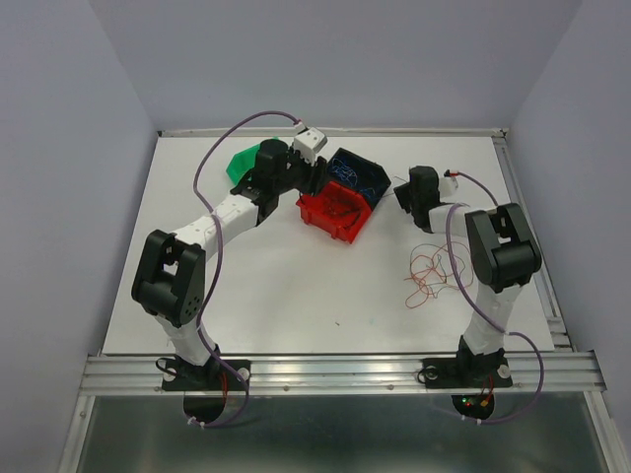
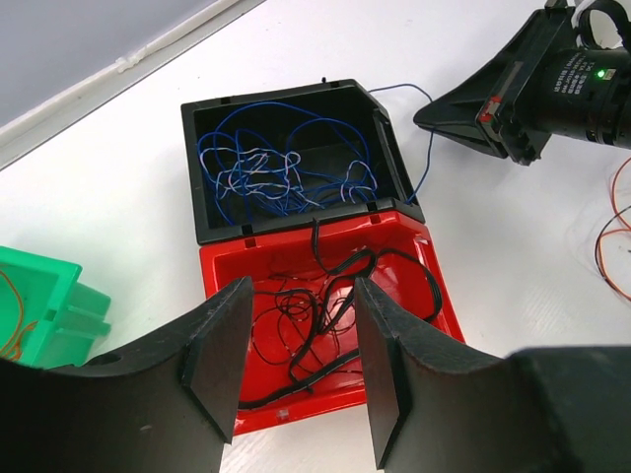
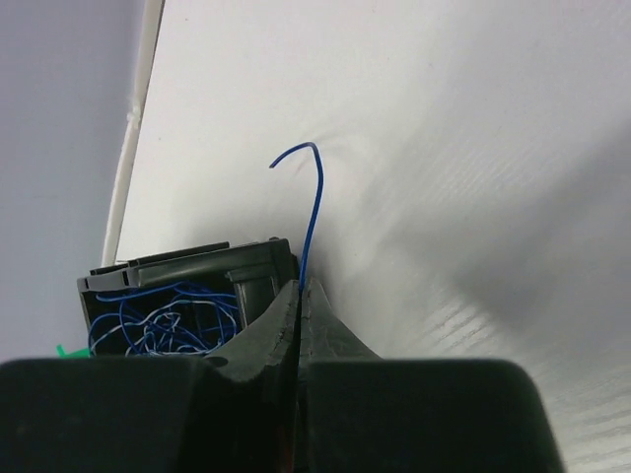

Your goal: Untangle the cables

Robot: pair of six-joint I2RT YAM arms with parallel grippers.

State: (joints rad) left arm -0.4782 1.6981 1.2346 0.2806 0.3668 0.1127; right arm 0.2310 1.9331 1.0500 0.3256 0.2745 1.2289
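The near half of the table (image 1: 296, 296) is lying bare between the two arms, while metal rails are closing in its near and right edges. The green bin (image 1: 242, 163) is sitting far left. The black bin (image 1: 357, 175) and the red bin (image 1: 335, 212) are standing edge to edge near the middle. From above, the left arm is covering part of the green bin, and the right fingertips are showing too small to read.

Close up, the right gripper (image 3: 299, 296) is pinching a blue cable (image 3: 314, 197) just beside the black bin's corner, and the cable is rising from the tips and curling over free. More blue and white cables (image 2: 266, 172) are lying coiled inside the black bin. The left gripper (image 2: 301, 360) is hanging with jaws apart, holding nothing, over the black cables (image 2: 335, 296) in the red bin. Orange-brown cables (image 1: 432, 271) are lying loose on the table beside the right arm.
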